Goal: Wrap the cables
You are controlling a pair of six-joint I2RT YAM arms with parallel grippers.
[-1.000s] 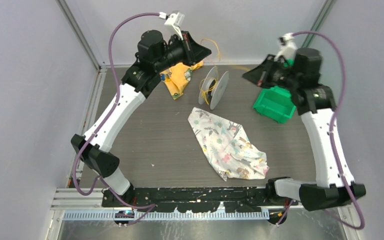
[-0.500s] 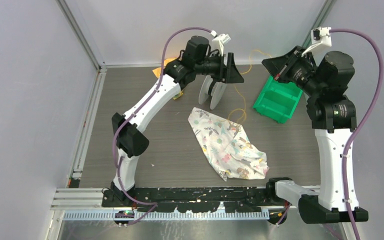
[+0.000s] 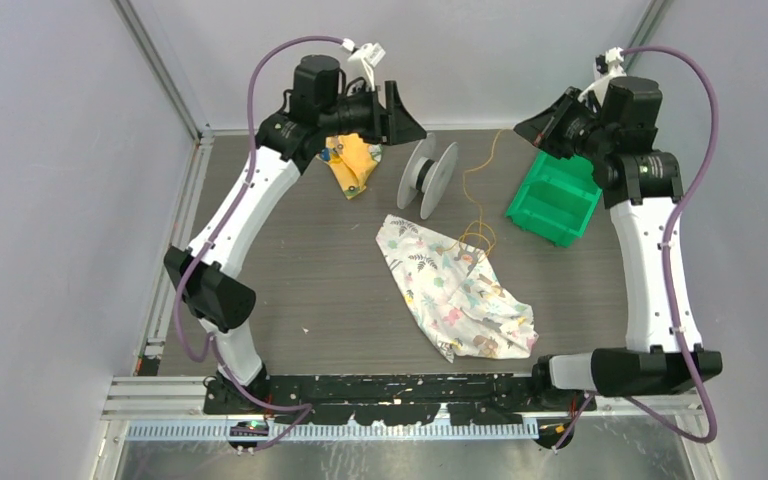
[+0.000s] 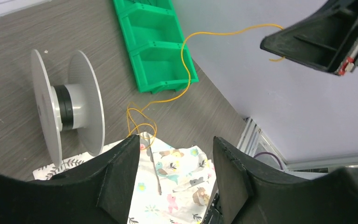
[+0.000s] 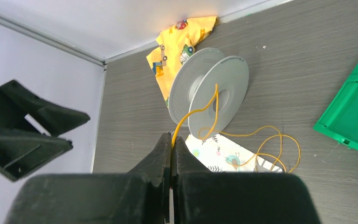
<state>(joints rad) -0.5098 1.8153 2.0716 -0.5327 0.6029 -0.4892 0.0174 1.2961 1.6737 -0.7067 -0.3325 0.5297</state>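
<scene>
The cable [image 3: 467,185] is a thin yellow-orange cord. It hangs from my right gripper [image 3: 528,128] down to loose loops [image 3: 477,237] at the edge of a patterned cloth. In the right wrist view the gripper [image 5: 171,135] is shut on the cable [image 5: 193,114], which crosses in front of the grey spool [image 5: 214,93]. The spool [image 3: 428,178] stands on its rims, its hub [image 4: 67,107] bare of cord. My left gripper [image 3: 405,115] hovers above and left of the spool, open [image 4: 176,144], nothing between its fingers.
A green bin [image 3: 555,200] sits right of the spool, under the right gripper. A white patterned cloth [image 3: 455,290] lies mid-table, and a yellow cloth [image 3: 355,165] lies crumpled left of the spool, below the left gripper. The back wall is close behind both grippers.
My left gripper has opened, swung right over the spool and come back to its left. The cable now trails from the right gripper to loops by the cloth.
</scene>
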